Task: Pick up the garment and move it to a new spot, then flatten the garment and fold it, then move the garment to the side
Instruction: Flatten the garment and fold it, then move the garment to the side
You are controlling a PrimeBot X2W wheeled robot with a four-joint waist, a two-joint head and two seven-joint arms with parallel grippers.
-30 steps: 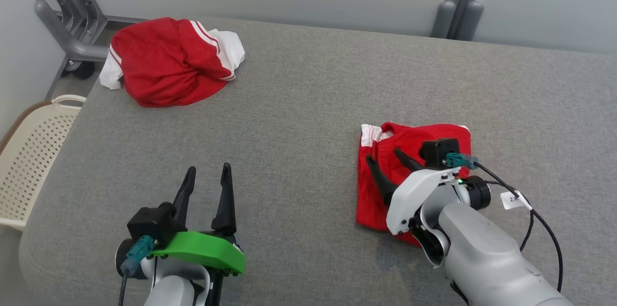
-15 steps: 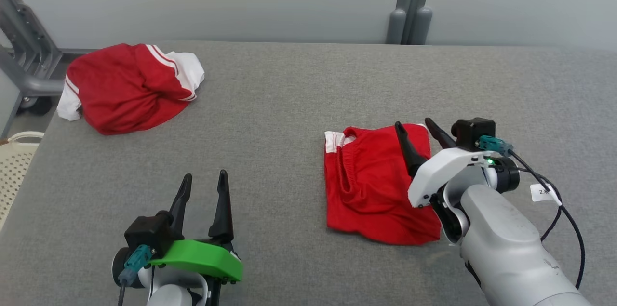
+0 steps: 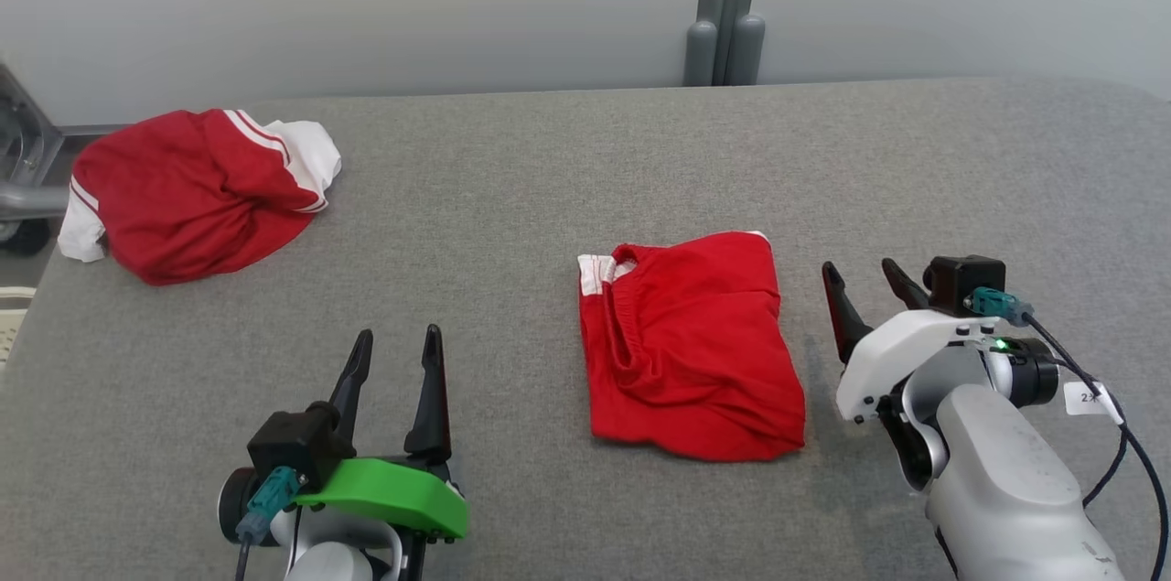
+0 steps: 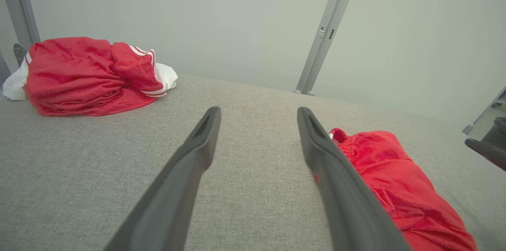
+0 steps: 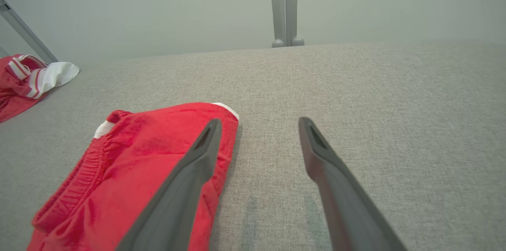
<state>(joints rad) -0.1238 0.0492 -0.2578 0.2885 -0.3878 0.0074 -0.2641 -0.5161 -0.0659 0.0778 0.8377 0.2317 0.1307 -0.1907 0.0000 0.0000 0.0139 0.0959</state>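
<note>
A folded red garment [image 3: 686, 343] with a white-trimmed waistband lies flat on the grey table [image 3: 512, 197], right of centre. It also shows in the left wrist view [image 4: 395, 187] and the right wrist view [image 5: 130, 156]. My right gripper [image 3: 858, 267] stands open just right of the garment, apart from it, with nothing between its fingers [image 5: 259, 120]. My left gripper [image 3: 396, 336] is open and empty near the front edge, left of the garment [image 4: 259, 109]. A crumpled red and white garment [image 3: 183, 192] lies in a heap at the far left.
A grey post [image 3: 723, 41] rises behind the table's back edge against a pale wall. A grey metal frame [image 3: 23, 192] stands off the table's left end, with a cream basket's edge [image 3: 11, 299] below it. Bare table stretches to the right of the folded garment.
The head camera has turned, shifting the whole picture. My right gripper has come off the folded garment and now stands to its right, still open. The left gripper has moved a little to the right.
</note>
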